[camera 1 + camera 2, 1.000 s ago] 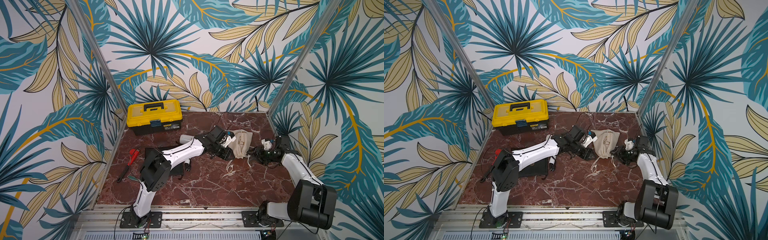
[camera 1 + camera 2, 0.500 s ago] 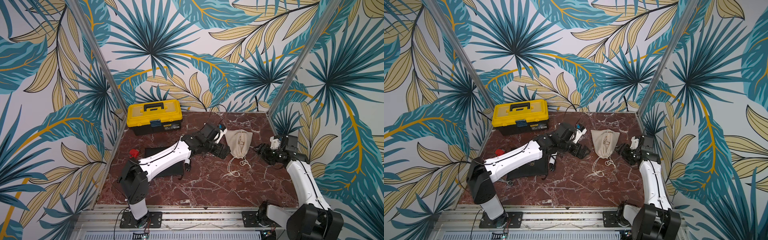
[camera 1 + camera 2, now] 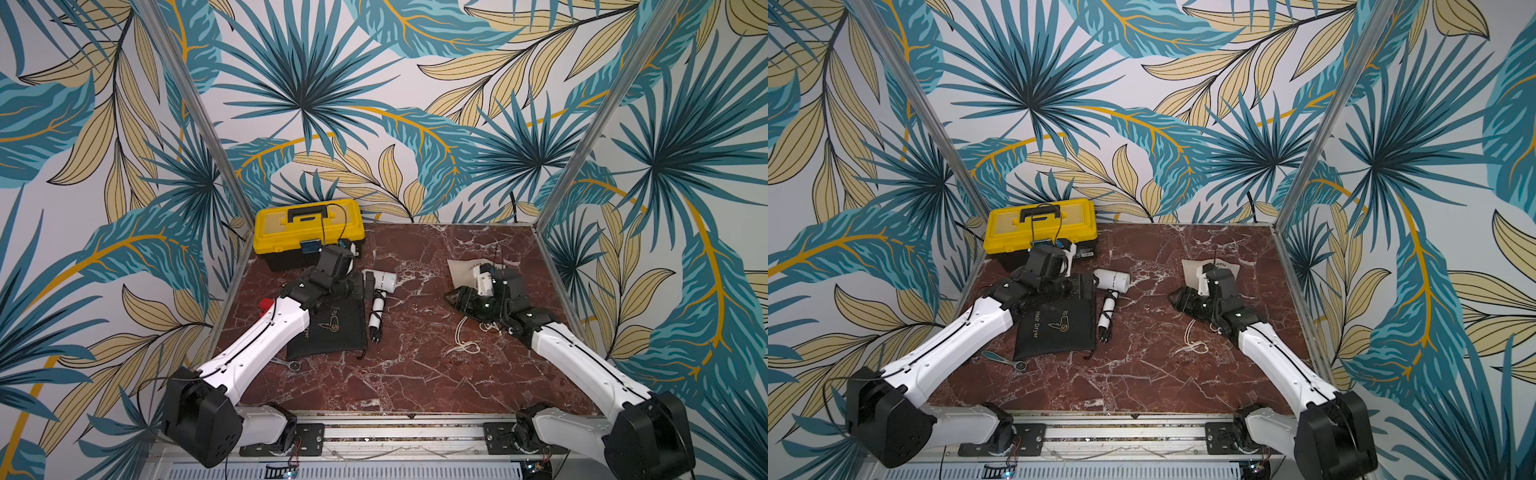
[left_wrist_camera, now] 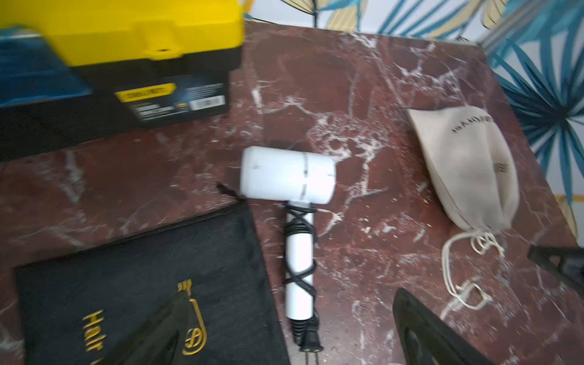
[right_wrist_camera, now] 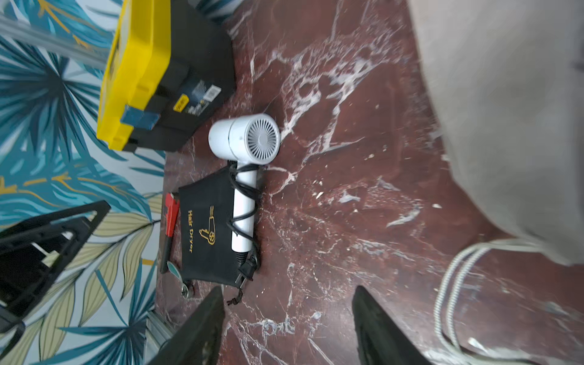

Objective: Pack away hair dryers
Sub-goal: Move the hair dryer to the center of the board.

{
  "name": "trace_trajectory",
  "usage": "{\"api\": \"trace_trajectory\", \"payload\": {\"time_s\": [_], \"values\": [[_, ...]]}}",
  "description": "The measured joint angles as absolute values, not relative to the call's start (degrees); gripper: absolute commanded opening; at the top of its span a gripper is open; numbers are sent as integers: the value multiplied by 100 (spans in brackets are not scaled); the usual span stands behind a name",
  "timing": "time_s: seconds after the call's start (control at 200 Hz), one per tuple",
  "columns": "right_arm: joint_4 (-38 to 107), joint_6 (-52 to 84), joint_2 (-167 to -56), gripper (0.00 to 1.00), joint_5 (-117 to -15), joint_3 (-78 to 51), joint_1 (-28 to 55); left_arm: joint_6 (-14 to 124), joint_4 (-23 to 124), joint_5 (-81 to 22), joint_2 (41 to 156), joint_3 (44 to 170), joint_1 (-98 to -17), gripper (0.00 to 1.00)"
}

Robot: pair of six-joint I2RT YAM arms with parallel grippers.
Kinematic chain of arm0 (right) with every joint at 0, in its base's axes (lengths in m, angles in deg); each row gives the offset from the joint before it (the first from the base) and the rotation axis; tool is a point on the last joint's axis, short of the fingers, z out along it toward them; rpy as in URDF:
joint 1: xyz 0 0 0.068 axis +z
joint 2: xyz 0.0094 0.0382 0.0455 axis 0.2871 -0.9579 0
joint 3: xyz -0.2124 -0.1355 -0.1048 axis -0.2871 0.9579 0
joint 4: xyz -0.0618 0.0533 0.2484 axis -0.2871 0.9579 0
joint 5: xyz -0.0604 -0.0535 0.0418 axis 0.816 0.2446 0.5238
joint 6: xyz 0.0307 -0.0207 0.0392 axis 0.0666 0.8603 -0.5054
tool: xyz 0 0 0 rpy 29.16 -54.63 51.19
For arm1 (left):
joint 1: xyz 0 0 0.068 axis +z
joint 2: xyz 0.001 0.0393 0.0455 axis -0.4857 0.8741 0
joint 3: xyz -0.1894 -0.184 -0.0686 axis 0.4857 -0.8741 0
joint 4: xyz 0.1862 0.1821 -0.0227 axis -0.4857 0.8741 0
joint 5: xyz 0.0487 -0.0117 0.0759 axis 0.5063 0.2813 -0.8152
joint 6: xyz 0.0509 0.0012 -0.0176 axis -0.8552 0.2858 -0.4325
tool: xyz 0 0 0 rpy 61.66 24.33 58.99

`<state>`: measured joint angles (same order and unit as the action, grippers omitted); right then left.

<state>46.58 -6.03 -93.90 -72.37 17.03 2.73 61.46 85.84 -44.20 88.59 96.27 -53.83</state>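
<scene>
The white hair dryer [image 3: 382, 281] lies on the marble table with its black cord wound round the handle; it shows in both top views [image 3: 1112, 281] and both wrist views [image 4: 287, 178] [image 5: 245, 139]. Its handle runs along the edge of a flat black pouch [image 3: 328, 328] printed "Hair Dryer". My left gripper [image 3: 356, 286] hovers over that pouch's top edge beside the dryer, open, with the dryer's plug seen between its fingers in the left wrist view [image 4: 290, 341]. My right gripper [image 3: 461, 300] is open and holds nothing [image 5: 284, 331]. It sits beside a bulging beige pouch [image 4: 467, 167], which it partly hides in the top views.
A yellow toolbox [image 3: 307, 232] stands at the back left, close behind my left wrist. A red-handled tool [image 3: 266, 305] and a small wrench [image 3: 1007, 359] lie by the left wall. The beige pouch's drawstring [image 3: 463, 345] trails on the table. Patterned walls enclose three sides.
My left arm has let go at the beige pouch, swung left to the black pouch and opened wide. My right gripper has opened wider and stayed by the beige pouch.
</scene>
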Motion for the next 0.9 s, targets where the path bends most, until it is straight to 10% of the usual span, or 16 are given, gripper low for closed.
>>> {"api": "trace_trajectory", "payload": {"time_s": [0.456,0.901], "values": [[4153,-677,-12767,63,-7147,-584,1733,6295,8291,-3394,9242,8991,-3962,96],[5076,-679,-13757,61,-7206,-1480,2088,6043,8223,-2713,9795,9240,-3809,94]]}}
